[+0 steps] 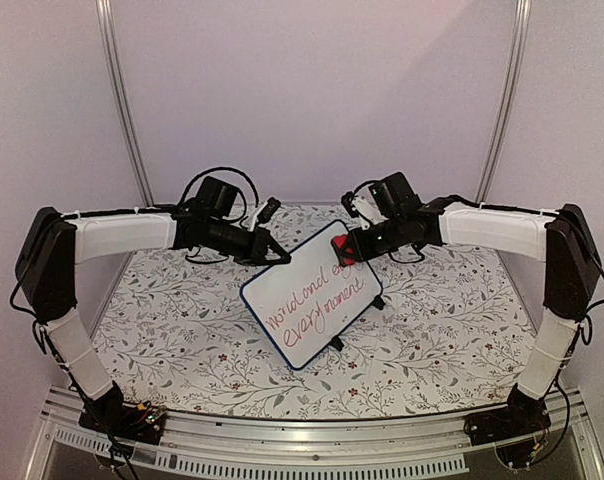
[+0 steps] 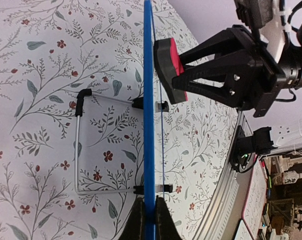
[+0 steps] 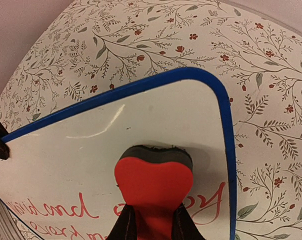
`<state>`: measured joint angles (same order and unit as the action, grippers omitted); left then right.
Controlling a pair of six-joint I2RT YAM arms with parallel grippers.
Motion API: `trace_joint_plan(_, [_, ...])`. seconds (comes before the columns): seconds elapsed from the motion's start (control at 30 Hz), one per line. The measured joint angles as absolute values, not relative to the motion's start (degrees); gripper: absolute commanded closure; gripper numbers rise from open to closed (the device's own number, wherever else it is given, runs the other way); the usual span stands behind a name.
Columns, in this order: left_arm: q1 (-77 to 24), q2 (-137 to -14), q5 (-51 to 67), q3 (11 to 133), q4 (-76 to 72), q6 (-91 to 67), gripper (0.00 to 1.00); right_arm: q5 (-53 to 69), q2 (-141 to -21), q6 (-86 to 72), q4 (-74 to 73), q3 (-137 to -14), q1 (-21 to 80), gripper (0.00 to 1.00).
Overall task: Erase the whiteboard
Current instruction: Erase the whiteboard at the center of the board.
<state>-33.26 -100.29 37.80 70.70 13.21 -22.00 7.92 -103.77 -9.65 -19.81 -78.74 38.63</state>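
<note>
The whiteboard stands tilted on the floral table, with red handwriting across its face. My left gripper is shut on its blue frame at the upper left edge, and the left wrist view shows the board edge-on between the fingers. My right gripper is shut on a red eraser with a black felt side. The felt rests against the white face near the upper right corner, above the writing. The same eraser also shows in the left wrist view.
A wire stand with small black clips props the board from behind. The floral table cover spreads around it. A metal rail runs along the near edge, and pale walls close in the back and sides.
</note>
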Motion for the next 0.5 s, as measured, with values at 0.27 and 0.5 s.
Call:
trace_joint_plan(0.27, [-33.26, -100.27, 37.71, 70.7, 13.26, -22.28, 1.0, 8.12, -105.56, -9.58, -20.62, -82.63, 38.46, 0.92])
trace_joint_plan(0.5, [-33.26, -100.27, 37.67, 70.7, 13.26, -22.33, 1.0, 8.08, -106.32, -9.21, -20.71, -84.38, 38.46, 0.92])
